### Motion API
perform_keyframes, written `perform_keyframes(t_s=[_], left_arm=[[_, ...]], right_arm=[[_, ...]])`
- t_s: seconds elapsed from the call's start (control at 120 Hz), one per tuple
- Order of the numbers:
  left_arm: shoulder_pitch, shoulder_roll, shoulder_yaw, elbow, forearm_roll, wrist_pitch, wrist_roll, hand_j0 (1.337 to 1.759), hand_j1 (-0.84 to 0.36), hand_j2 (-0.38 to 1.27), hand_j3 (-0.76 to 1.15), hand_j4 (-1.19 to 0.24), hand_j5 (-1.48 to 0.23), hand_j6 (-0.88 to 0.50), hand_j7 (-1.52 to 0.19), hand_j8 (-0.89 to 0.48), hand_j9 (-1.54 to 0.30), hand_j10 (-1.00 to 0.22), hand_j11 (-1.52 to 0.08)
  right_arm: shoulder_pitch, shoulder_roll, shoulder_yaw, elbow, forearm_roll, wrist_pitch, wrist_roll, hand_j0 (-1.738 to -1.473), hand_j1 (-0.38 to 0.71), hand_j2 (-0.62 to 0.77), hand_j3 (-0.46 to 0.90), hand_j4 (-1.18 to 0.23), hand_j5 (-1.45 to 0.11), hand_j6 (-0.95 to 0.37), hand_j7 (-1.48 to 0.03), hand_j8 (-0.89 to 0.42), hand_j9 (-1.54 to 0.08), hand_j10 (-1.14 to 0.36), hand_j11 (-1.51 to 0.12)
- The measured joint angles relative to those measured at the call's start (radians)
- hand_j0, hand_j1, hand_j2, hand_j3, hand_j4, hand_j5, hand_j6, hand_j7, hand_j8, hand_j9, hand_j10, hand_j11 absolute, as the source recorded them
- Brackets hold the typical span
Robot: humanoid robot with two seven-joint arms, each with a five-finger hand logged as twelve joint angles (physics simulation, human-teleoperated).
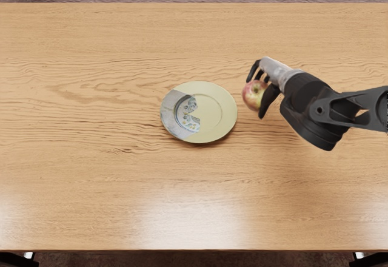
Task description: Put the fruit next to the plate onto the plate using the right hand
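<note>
You see the right hand (270, 80) just right of the plate (223, 104), its dark fingers (267, 102) curled around the apple (253, 94). The apple is close beside the plate's right rim, not over it. You cannot tell whether it rests on the table (91, 176) or is lifted.

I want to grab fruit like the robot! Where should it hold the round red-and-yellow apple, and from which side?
Around its fat middle, coming from the right. The round red-and-yellow apple has no handle, so fingers should wrap its widest part. The shiny gold round plate lies to its left, leaving the right free; the right hand curls there.
</note>
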Motion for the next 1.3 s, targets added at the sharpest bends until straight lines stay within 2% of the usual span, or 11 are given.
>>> perform_keyframes(t_s=[0.392,0.425,0.442,0.458,0.525,0.7,0.742,0.833,0.95,1.1,1.3], left_arm=[[0.000,0.000,0.000,0.000,0.000,0.000,0.000,1.658,0.35,0.00,0.00,0.00,0.00,0.00,0.00,0.00,0.00,0.00,0.00],[0.000,0.000,0.000,0.000,0.000,0.000,0.000,1.658,0.35,0.00,0.00,0.00,0.00,0.00,0.00,0.00,0.00,0.00,0.00],[0.000,0.000,0.000,0.000,0.000,0.000,0.000,1.658,0.35,0.00,0.00,0.00,0.00,0.00,0.00,0.00,0.00,0.00,0.00],[0.000,0.000,0.000,0.000,0.000,0.000,0.000,1.658,0.35,0.00,0.00,0.00,0.00,0.00,0.00,0.00,0.00,0.00,0.00],[0.000,0.000,0.000,0.000,0.000,0.000,0.000,1.658,0.35,0.00,0.00,0.00,0.00,0.00,0.00,0.00,0.00,0.00,0.00],[0.000,0.000,0.000,0.000,0.000,0.000,0.000,1.658,0.35,0.00,0.00,0.00,0.00,0.00,0.00,0.00,0.00,0.00,0.00],[0.000,0.000,0.000,0.000,0.000,0.000,0.000,1.658,0.35,0.00,0.00,0.00,0.00,0.00,0.00,0.00,0.00,0.00,0.00],[0.000,0.000,0.000,0.000,0.000,0.000,0.000,1.658,0.35,0.00,0.00,0.00,0.00,0.00,0.00,0.00,0.00,0.00,0.00],[0.000,0.000,0.000,0.000,0.000,0.000,0.000,1.658,0.35,0.00,0.00,0.00,0.00,0.00,0.00,0.00,0.00,0.00,0.00],[0.000,0.000,0.000,0.000,0.000,0.000,0.000,1.658,0.35,0.00,0.00,0.00,0.00,0.00,0.00,0.00,0.00,0.00,0.00],[0.000,0.000,0.000,0.000,0.000,0.000,0.000,1.658,0.35,0.00,0.00,0.00,0.00,0.00,0.00,0.00,0.00,0.00,0.00]], right_arm=[[-0.003,0.147,0.090,-0.075,0.003,0.001,-0.001,-1.658,0.22,0.58,0.00,-0.34,-1.32,-0.28,-1.13,-0.21,-1.23,-0.52,-1.25],[-0.004,0.169,0.094,-0.093,0.003,0.000,-0.001,-1.657,0.22,0.60,0.00,-0.35,-1.31,-0.31,-1.13,-0.22,-1.22,-0.51,-1.23],[-0.005,0.180,0.098,-0.102,0.002,-0.002,-0.001,-1.657,0.21,0.56,0.00,-0.43,-1.30,-0.29,-1.13,-0.25,-1.21,-0.53,-1.23],[-0.006,0.190,0.102,-0.110,0.002,-0.002,-0.001,-1.657,0.21,0.60,0.00,-0.38,-1.30,-0.30,-1.13,-0.26,-1.21,-0.54,-1.23],[-0.009,0.227,0.113,-0.139,-0.001,-0.003,-0.001,-1.657,0.21,0.55,0.00,-0.43,-1.28,-0.30,-1.13,-0.25,-1.20,-0.56,-1.21],[-0.015,0.270,0.122,-0.172,-0.007,-0.003,-0.001,-1.657,0.23,0.59,0.00,-0.46,-1.23,-0.30,-1.13,-0.28,-1.19,-0.57,-1.19],[-0.017,0.276,0.123,-0.184,-0.011,-0.006,-0.001,-1.657,0.19,0.48,0.00,-0.44,-1.10,-0.31,-1.01,-0.27,-1.06,-0.53,-1.06],[-0.028,0.296,0.125,-0.212,-0.016,-0.009,0.000,-1.657,0.01,0.30,0.00,-0.29,-0.71,-0.21,-0.66,-0.18,-0.69,-0.35,-0.69],[-0.040,0.303,0.128,-0.223,-0.017,-0.010,0.000,-1.658,-0.14,0.17,0.00,-0.18,-0.42,-0.13,-0.39,-0.12,-0.40,-0.21,-0.40],[-0.136,0.284,0.261,-0.225,-0.015,-0.011,0.000,-1.658,-0.23,0.08,0.00,-0.10,-0.22,-0.08,-0.20,-0.07,-0.21,-0.11,-0.21],[-0.267,0.205,0.427,-0.225,-0.016,-0.011,0.000,-1.658,-0.29,0.03,0.00,-0.05,-0.10,-0.04,-0.09,-0.04,-0.10,-0.06,-0.10]])
